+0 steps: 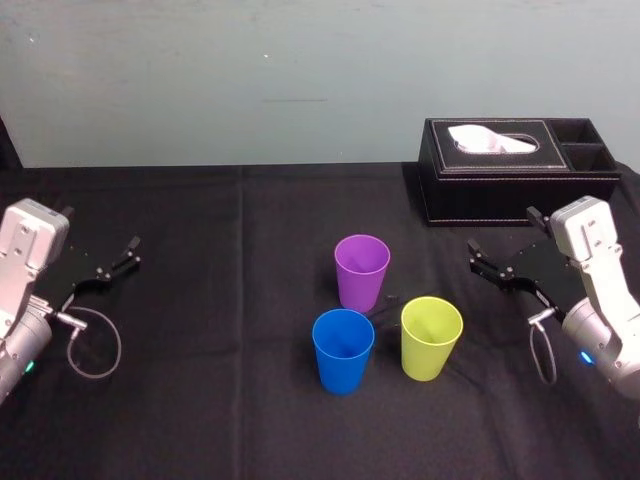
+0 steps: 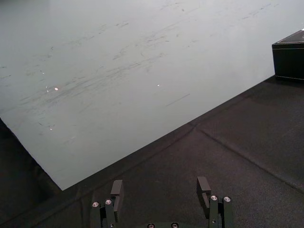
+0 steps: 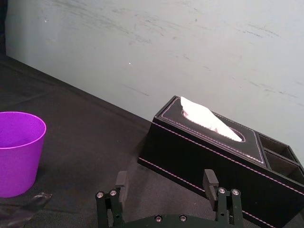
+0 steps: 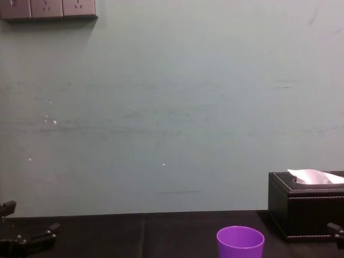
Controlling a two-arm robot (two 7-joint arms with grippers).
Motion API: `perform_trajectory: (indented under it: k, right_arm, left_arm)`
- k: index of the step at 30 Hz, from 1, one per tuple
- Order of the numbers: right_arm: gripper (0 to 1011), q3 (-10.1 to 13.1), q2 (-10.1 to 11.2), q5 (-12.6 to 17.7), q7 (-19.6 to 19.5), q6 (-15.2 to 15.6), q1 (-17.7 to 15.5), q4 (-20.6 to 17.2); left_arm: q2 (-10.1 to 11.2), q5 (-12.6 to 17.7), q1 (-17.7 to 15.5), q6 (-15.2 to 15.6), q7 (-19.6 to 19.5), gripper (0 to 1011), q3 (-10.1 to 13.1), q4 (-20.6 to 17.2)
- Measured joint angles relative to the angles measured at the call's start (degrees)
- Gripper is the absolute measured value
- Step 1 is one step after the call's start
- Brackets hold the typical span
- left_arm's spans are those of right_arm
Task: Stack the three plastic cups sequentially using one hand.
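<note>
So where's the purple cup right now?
In the head view the purple cup stands mid-table, just behind the blue cup and yellow-green cup, the black tissue box farther back on its right.

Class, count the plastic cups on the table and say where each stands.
3: the purple cup farthest back, the blue cup front left, the yellow-green cup front right. All upright, unstacked; none seems hidden.

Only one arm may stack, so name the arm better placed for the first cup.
Right. The right end effector is near the yellow-green cup; the left end effector sits far from every cup.
</note>
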Motion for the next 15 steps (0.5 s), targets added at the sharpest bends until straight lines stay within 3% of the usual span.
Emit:
perform_trajectory:
  k: [15]
  right_arm:
    - [1003, 0.0, 0.0, 0.0, 0.0, 0.0, 0.0, 0.0]
  left_arm:
    - [0.0, 0.0, 0.0, 0.0, 0.0, 1010, 0.0, 0.0]
